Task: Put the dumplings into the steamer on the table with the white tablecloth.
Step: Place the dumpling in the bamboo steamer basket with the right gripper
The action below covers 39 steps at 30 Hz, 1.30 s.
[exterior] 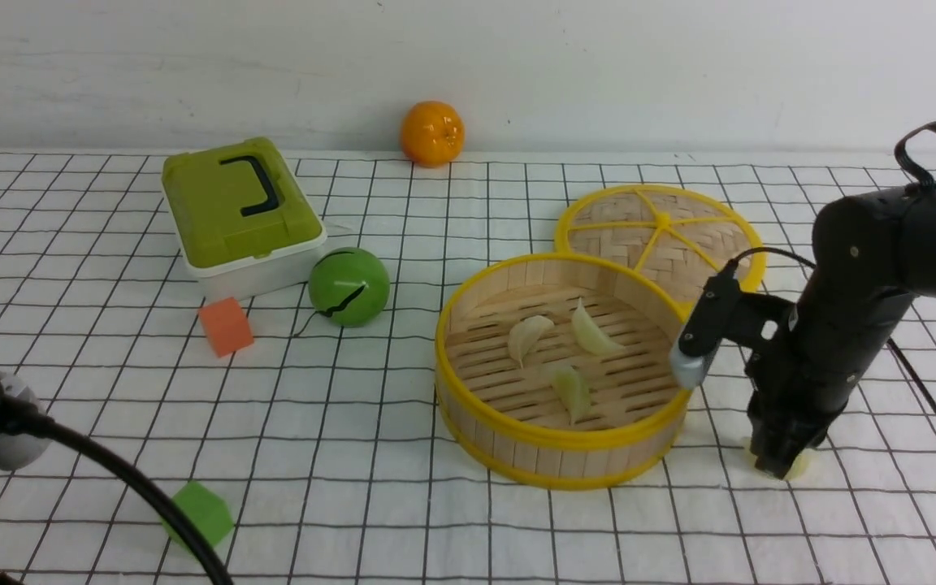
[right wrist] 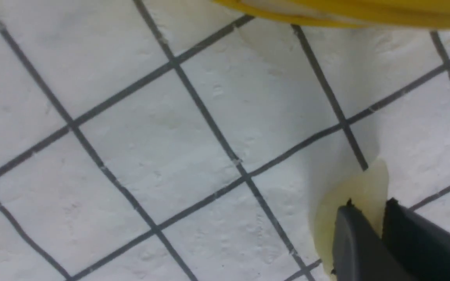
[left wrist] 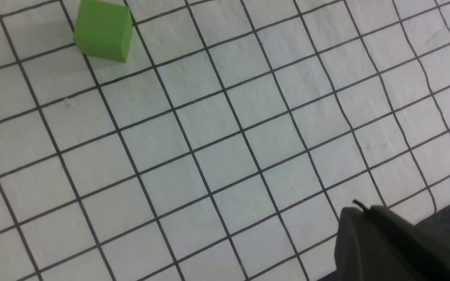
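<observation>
The steamer (exterior: 557, 443) stands right of centre on the table's white tablecloth (exterior: 403, 504); its yellow rim (right wrist: 346, 11) edges the right wrist view. Three dumplings lie on its slatted floor (exterior: 529, 335) (exterior: 594, 329) (exterior: 574, 390). A fourth dumpling (right wrist: 361, 187) lies on the cloth just right of the steamer. My right gripper (right wrist: 369, 203) points down onto it, fingers close together with the dumpling pinched between them. From the front the right gripper (exterior: 777, 467) hides most of that dumpling (exterior: 801, 465). My left gripper (left wrist: 359, 206) is shut and empty, well above the cloth at the near left.
The woven steamer lid (exterior: 663, 231) lies flat behind the steamer. A green-lidded box (exterior: 236, 203), a green ball (exterior: 348, 286) and an orange cube (exterior: 226, 326) sit at the left. An orange (exterior: 432, 132) rests by the wall. A green cube (exterior: 201, 512) (left wrist: 104, 31) lies near my left arm.
</observation>
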Available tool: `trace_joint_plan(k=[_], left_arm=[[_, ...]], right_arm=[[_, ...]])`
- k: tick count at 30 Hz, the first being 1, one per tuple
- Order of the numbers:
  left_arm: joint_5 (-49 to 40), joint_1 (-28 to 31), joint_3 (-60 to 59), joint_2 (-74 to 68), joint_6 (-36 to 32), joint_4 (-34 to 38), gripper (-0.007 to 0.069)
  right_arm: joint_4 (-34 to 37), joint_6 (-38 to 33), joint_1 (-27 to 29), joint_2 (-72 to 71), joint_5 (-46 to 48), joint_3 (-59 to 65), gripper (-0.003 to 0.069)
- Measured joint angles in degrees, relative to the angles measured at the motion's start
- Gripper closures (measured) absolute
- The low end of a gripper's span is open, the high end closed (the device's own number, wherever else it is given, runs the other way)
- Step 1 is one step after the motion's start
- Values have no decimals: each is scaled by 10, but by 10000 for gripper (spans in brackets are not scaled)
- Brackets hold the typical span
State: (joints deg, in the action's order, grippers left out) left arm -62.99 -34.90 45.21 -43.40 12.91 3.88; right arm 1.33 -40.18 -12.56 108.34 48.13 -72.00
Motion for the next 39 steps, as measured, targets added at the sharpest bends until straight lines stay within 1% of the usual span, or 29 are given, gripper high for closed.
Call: trace_joint_plan(k=[1,2,5,10,16,19,22,24,26,31,33,35,37,39], left_arm=[[-1,0,0,0,0,0,619],[-6,0,0,0,0,0,616],[-10,0,0,0,-1,-1,613],[-10,0,0,0,-1,-1,608],[-10,0,0,0,-14,-3,606],[-10,0,0,0,-15,-4,606],[-7,0,0,0,-15,-7,606],[2,0,0,0,-15,-9,606],[8,0,0,0,-15,-9,603],[11,0,0,9,-15,-17,602],[11,0,0,28,-15,-26,602],[10,0,0,59,-15,-32,600],[7,0,0,100,-15,-42,597],[3,0,0,147,-15,-52,596]], right_arm=[[0,0,0,0,0,0,589],[-1,15,0,-9,8,0,648],[0,21,0,-27,32,-1,673],[27,34,0,-69,49,-24,673],[44,83,0,-94,65,-41,673],[85,94,-12,-94,61,-46,673],[136,104,-48,-89,30,-65,673],[142,132,-74,-80,-6,-78,673],[134,179,-89,-62,-41,-91,673],[56,324,-91,5,-73,-103,671],[43,365,-91,25,-88,-103,662],[38,387,-91,32,-104,-103,640],[36,398,-91,32,-105,-103,580],[36,402,-91,26,-106,-103,489]])
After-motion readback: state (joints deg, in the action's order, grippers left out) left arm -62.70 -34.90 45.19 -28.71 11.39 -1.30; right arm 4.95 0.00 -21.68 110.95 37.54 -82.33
